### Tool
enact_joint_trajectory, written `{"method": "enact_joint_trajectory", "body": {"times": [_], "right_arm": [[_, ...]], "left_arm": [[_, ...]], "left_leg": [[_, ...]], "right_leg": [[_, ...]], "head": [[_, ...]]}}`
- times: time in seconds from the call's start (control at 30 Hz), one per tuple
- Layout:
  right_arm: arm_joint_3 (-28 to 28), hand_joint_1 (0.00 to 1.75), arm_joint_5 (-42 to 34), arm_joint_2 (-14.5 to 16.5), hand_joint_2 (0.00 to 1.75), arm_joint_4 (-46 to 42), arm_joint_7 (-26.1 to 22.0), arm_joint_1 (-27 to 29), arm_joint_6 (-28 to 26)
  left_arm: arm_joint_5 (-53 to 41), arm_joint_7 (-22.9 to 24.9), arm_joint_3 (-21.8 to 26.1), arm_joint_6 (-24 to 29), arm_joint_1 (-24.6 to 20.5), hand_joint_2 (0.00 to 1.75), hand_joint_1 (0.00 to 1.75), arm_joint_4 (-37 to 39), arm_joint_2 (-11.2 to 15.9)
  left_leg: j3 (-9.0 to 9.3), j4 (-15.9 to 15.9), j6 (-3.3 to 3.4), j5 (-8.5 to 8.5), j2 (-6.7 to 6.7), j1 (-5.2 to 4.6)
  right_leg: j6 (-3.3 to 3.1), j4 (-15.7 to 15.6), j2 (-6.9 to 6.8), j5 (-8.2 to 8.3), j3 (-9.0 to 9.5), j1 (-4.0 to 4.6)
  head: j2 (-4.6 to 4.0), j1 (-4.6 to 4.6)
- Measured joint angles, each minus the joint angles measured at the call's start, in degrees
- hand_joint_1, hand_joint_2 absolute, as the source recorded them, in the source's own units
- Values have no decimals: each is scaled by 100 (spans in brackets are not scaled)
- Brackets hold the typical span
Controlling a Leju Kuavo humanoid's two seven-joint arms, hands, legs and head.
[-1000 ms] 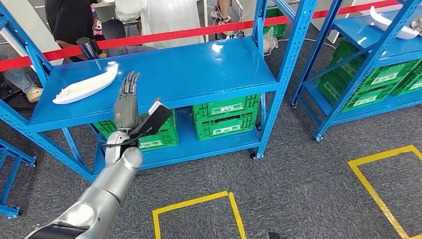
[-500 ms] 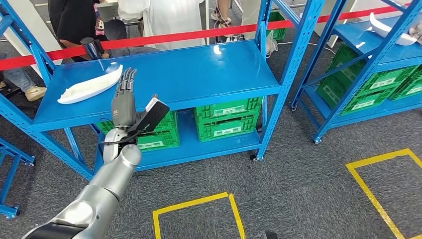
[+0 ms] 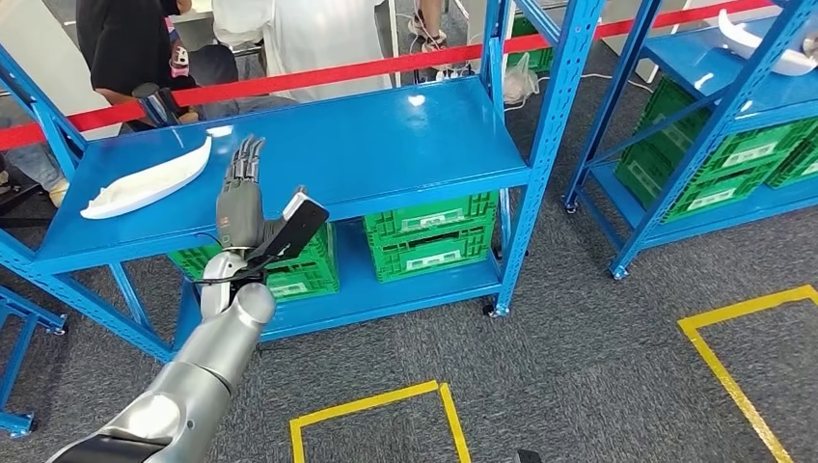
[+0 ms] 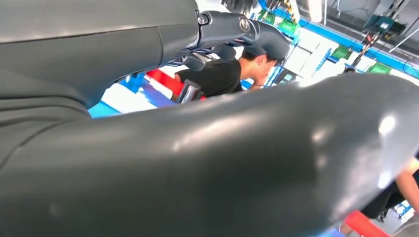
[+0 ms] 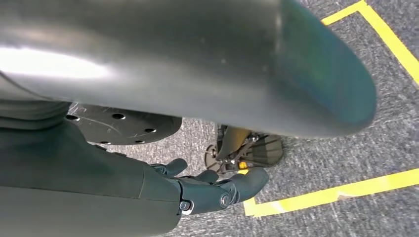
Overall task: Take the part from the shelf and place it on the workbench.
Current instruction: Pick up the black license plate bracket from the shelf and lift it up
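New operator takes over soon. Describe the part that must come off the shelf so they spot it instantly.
Find the nearest blue shelf. On its upper level, at the left end, lies the white part, long, curved and boat-shaped. It is the one pale thing there; the green crates sit below.

A: Head view bright and even, overhead light; white glare patch on the glossy blue metal shelf top [image 3: 386,145], soft shadows under it

B: Left wrist view: thick grey thumb [image 4: 222,163] blurred, background blown out white. Right wrist view: grey speckled carpet [image 5: 341,143] sharp, near cover blurred
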Motion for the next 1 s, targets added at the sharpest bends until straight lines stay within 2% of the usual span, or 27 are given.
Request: {"method": "enact_joint_trajectory", "body": {"times": [0.07,0.1,0.13,0.17,0.2,0.23,0.27,0.33,0.43,0.47,0.5,0.57,0.6,0.63,0.67,0.7,0.73,0.77,0.8,0.87,0.93,0.97,1.0], "right_arm": [[0,0,-10,0,0,0,2,6,2],[0,0,-13,0,0,0,3,15,2],[0,0,-13,0,0,0,4,24,2],[0,0,-13,1,0,0,6,30,3],[0,0,-12,5,0,1,7,34,3],[-1,0,-13,18,0,5,8,29,4],[-1,0,-13,28,0,9,10,21,6],[-2,0,-14,50,0,17,13,8,13],[-2,0,-13,60,0,16,4,7,30],[-2,0,-13,60,0,16,1,4,35],[-2,0,-12,59,0,15,-3,2,38],[-4,0,-13,56,0,15,-5,-5,33],[-5,0,-15,54,0,15,-7,-3,25],[-8,0,-16,51,0,15,-7,1,18],[-9,0,-18,50,0,15,-7,4,11],[-11,0,-19,48,0,15,-10,5,7],[-15,0,-19,46,0,16,-13,3,4],[-21,0,-18,45,0,16,-18,-4,1],[-31,0,-19,44,0,16,-22,-11,-2],[-49,0,-20,42,0,15,-26,-21,-8],[-56,0,-21,38,0,15,-28,-15,-16],[-57,0,-21,37,0,15,-29,-15,-18],[-57,0,-20,37,0,15,-31,-14,-16]], "left_arm": [[-5,20,-1,1,30,0,0,10,11],[-5,31,-1,1,53,0,0,17,20],[-5,38,-1,1,71,0,0,22,26],[-5,41,-1,1,80,0,0,25,31],[-5,43,-1,1,79,0,0,26,34],[-5,43,-1,1,73,0,0,28,40],[-5,44,-1,1,67,0,0,30,45],[-7,46,-2,1,63,0,0,33,53],[-16,48,-3,5,51,0,0,20,46],[-21,45,-4,9,41,0,0,18,42],[-24,42,-6,12,36,0,0,17,36],[-15,33,-8,14,47,0,0,29,33],[-8,25,-8,14,61,0,0,36,33],[-1,14,-8,13,70,0,0,42,33],[4,3,-8,11,72,0,0,45,32],[7,-10,-8,10,69,0,0,47,30],[10,-21,-8,10,62,0,0,49,27],[13,-29,-8,10,55,0,0,51,24],[15,-35,-8,11,52,0,0,54,21],[16,-41,-8,16,49,0,0,55,15],[15,-43,-8,27,49,0,0,43,9],[15,-44,-8,33,42,0,0,37,8],[15,-45,-8,38,42,0,0,32,9]], "left_leg": [[-504,760,8,-182,9,-6],[-680,944,28,-138,9,-10],[-748,918,56,8,8,-18],[-699,645,102,277,8,-34],[-578,243,158,570,8,-59],[-439,-121,216,780,9,-94],[-309,-443,264,905,10,-131],[-207,-643,305,862,7,-182],[-85,-785,343,806,-12,-149],[-24,-832,364,789,-14,-129],[30,-860,385,764,-13,-121],[102,-860,416,688,-9,-128],[143,-848,420,641,-10,-133],[193,-831,421,589,-15,-137],[249,-812,414,532,-22,-139],[309,-791,402,469,-28,-139],[354,-772,381,409,-31,-148],[381,-752,355,363,-39,-155],[392,-744,328,332,-44,-160],[403,-756,272,306,-54,-166],[393,-703,212,250,-44,-162],[322,-548,179,176,-36,-157],[172,-269,146,64,-24,-141]], "right_leg": [[-36,-7,-3,-60,65,23],[-45,-9,1,-99,109,36],[-49,-9,7,-140,162,48],[-46,-13,13,-189,234,61],[-37,-24,16,-237,302,70],[-16,-36,18,-282,354,85],[12,-52,23,-318,387,85],[83,-101,24,-350,401,74],[186,-84,-12,-420,440,70],[210,100,-24,-499,352,75],[223,406,-31,-606,170,71],[247,1152,-34,-800,-351,77],[251,1365,-34,-773,-551,81],[249,1372,-34,-622,-653,86],[238,1153,-34,-364,-636,92],[219,772,-35,-59,-537,98],[191,427,-37,153,-417,112],[156,143,-38,266,-300,124],[121,-16,-37,290,-229,137],[58,-87,-28,223,-172,146],[4,-124,-28,198,-113,119],[-25,-146,-31,180,-67,99],[-49,-159,-35,158,-25,87]], "head": [[0,-5],[0,-4],[0,-6],[0,-7],[0,-8],[0,-3],[0,-2],[0,-4],[0,-19],[0,-15],[0,-8],[0,1],[0,2],[0,2],[0,3],[0,4],[0,4],[0,4],[0,0],[0,-11],[0,-31],[0,-42],[0,-56]]}}
